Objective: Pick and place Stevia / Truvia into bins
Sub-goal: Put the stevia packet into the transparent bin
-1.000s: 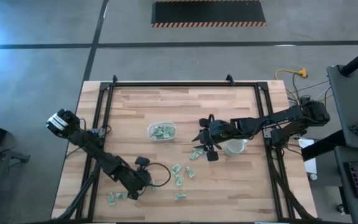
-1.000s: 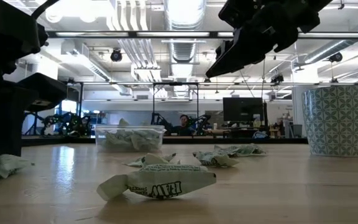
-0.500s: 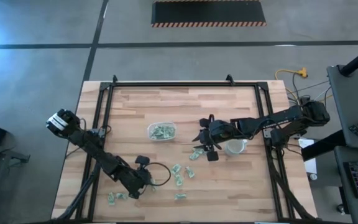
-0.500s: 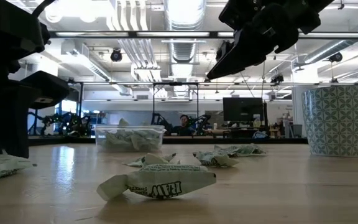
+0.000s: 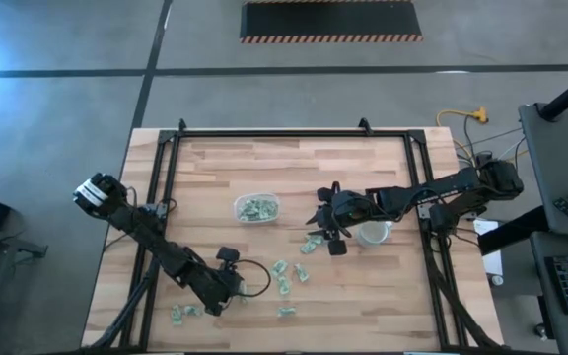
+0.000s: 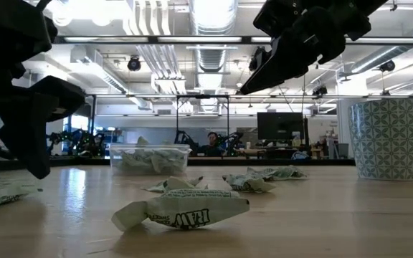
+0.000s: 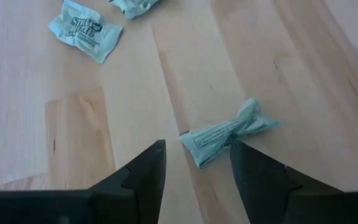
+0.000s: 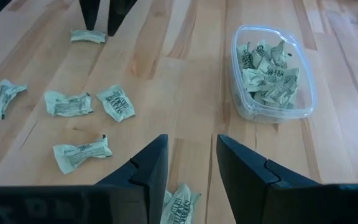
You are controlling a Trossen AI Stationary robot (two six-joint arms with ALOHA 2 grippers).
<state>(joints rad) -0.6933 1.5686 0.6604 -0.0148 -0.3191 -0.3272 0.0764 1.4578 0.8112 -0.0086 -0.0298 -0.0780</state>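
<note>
Packets [image 5: 286,279] scattered loose on table [image 5: 205,173]; more piled in clear tub [image 8: 272,71] mid-table. Patterned cup [image 6: 387,137] beside right gripper [image 5: 329,233], contents hidden. Left gripper [image 7: 194,163] parted, straddling one twisted packet [image 7: 225,131], not clamped. Right gripper parted, empty, raised above packets.

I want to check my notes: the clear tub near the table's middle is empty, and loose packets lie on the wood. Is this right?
Not quite. The clear tub is not empty: it already holds a pile of green sweetener packets, as the right wrist view shows. Loose packets do lie on the wood.
</note>
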